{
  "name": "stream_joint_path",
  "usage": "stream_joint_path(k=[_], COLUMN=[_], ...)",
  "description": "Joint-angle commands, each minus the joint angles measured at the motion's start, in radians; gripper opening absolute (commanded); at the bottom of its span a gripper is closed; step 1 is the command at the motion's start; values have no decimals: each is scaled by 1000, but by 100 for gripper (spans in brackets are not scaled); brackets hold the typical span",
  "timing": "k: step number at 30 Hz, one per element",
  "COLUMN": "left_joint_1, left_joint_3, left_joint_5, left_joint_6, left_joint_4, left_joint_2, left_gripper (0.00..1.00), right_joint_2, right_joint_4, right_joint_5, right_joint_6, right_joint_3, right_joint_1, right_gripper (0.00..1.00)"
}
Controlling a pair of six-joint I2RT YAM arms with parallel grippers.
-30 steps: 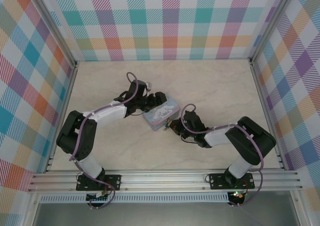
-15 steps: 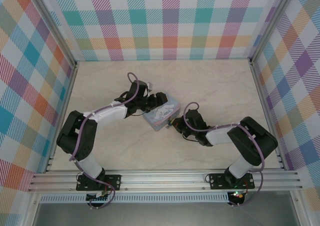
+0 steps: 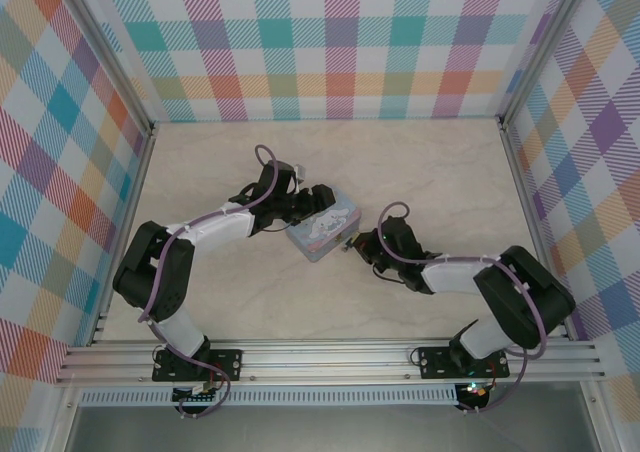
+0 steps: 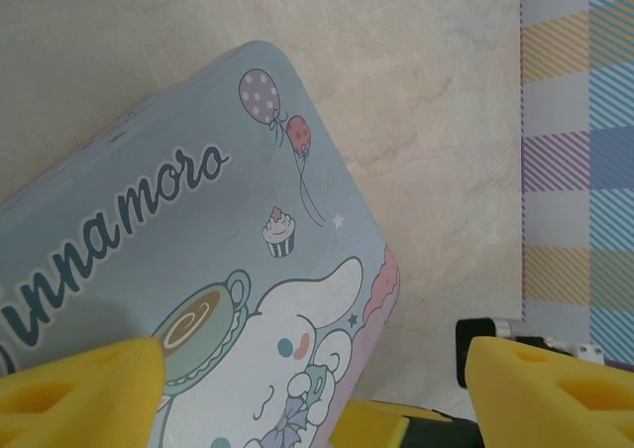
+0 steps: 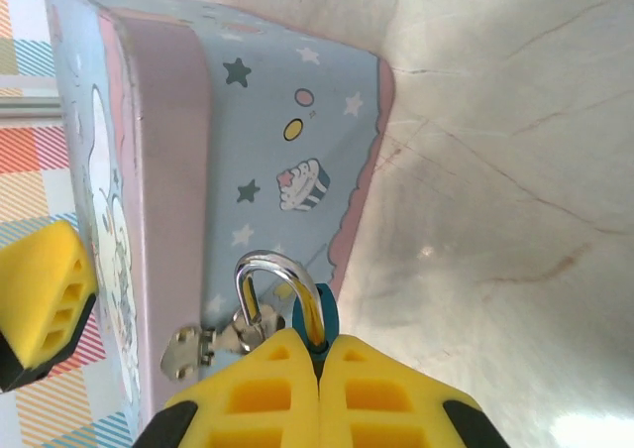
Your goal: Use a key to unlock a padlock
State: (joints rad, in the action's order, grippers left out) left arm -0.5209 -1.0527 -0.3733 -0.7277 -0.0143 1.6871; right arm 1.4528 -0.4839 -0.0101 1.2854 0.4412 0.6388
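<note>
The padlock (image 5: 323, 326) has a blue body pinched between the fingertips of my right gripper (image 5: 319, 347), which is shut on it. Its silvery shackle (image 5: 277, 265) is open and out of the hasp (image 5: 193, 347) on the side of the pale blue cartoon tin (image 5: 258, 141). The key is hidden. From above, my right gripper (image 3: 358, 248) is just off the tin's (image 3: 322, 224) near right corner. My left gripper (image 3: 305, 204) stands open astride the tin's far left end. One of its yellow fingers (image 4: 89, 389) overlaps the lid (image 4: 198, 230), the other (image 4: 540, 393) stands off it with bare floor between.
The tin lies slantwise mid-table on the marble-look floor (image 3: 430, 172). Checked walls (image 3: 340, 42) and metal rails (image 3: 300, 357) close in the workspace. Both forearms reach in from the near edge and meet at the tin.
The right arm's elbow and forearm have swung lower and to the right while its gripper has drawn back a little to the right, away from the tin's side. The left arm and the tin have not moved.
</note>
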Motion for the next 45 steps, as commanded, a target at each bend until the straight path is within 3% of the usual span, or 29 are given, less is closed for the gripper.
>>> stream_joint_path(k=[1, 7, 13, 20, 24, 30, 38, 45], left_joint_1=[18, 52, 79, 110, 112, 113, 113, 113], left_joint_3=[-9, -75, -184, -368, -439, -458, -225, 52], left_joint_5=[38, 39, 33, 32, 14, 57, 212, 274], left_joint_6=[36, 64, 100, 174, 238, 319, 352, 320], left_joint_4=[145, 172, 206, 268, 259, 273, 216, 205], left_joint_2=[46, 86, 161, 272, 261, 141, -166, -454], left_gripper=[80, 80, 80, 81, 85, 100, 100, 100], right_joint_2=[-96, -317, -489, -507, -488, -443, -356, -257], right_joint_4=[116, 394, 647, 668, 683, 647, 597, 548], right_joint_5=[31, 10, -131, -287, -335, -388, -407, -410], right_joint_6=[-81, -272, -437, -405, -444, -462, -468, -462], right_joint_3=[-39, -16, 48, 31, 48, 58, 82, 120], right_joint_1=[-21, -61, -106, -105, -105, -103, -74, -36], right_gripper=[5, 5, 6, 5, 5, 5, 5, 6])
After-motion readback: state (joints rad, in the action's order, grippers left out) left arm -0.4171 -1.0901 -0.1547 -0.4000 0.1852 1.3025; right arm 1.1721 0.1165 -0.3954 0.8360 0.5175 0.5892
